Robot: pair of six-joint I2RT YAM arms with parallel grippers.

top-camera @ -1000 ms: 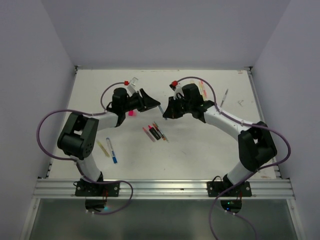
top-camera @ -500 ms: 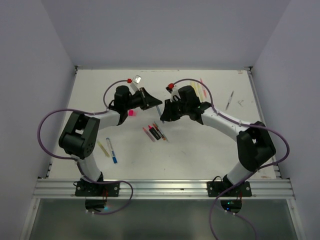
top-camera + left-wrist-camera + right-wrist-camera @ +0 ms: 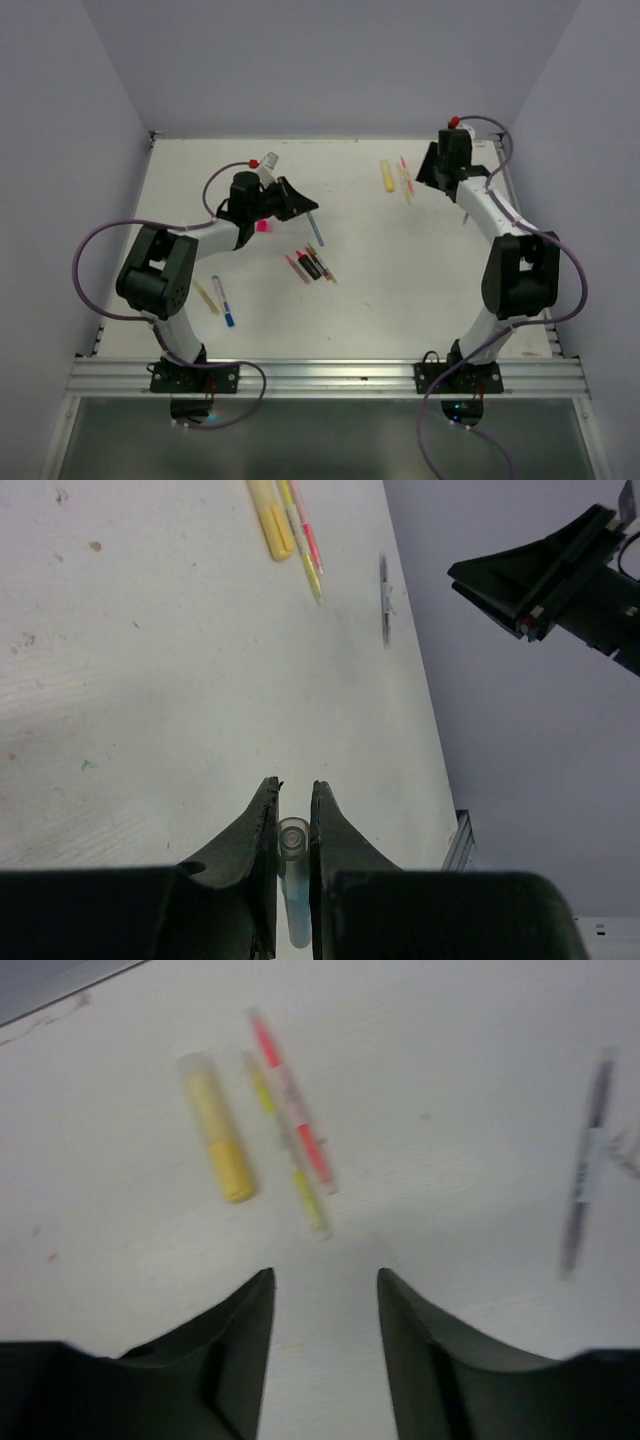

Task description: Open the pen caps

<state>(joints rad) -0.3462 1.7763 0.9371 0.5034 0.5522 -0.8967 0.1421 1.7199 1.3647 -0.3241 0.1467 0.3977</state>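
My left gripper [image 3: 303, 206] is shut on a pale blue pen [image 3: 315, 229] at the table's back middle. In the left wrist view the pen [image 3: 292, 865] sits between the fingers [image 3: 258, 825], its clear round end showing. My right gripper [image 3: 426, 170] is open and empty at the back right, over bare table [image 3: 325, 1280]. Just ahead of it lie a yellow highlighter [image 3: 215, 1125], a pink pen [image 3: 290, 1100], a thin yellow pen [image 3: 292, 1165] and a grey pen [image 3: 585, 1165]. A small pink cap [image 3: 263, 227] lies under the left wrist.
A cluster of pink, red and black pens [image 3: 311, 265] lies mid-table. A yellow pen [image 3: 206, 296] and a blue pen [image 3: 223, 301] lie near the left arm's base. The grey side walls stand close to the table's edges.
My right arm has swung away from the left gripper to the back right corner, its jaws now open and empty. My left gripper has stayed put, now holding the blue pen.
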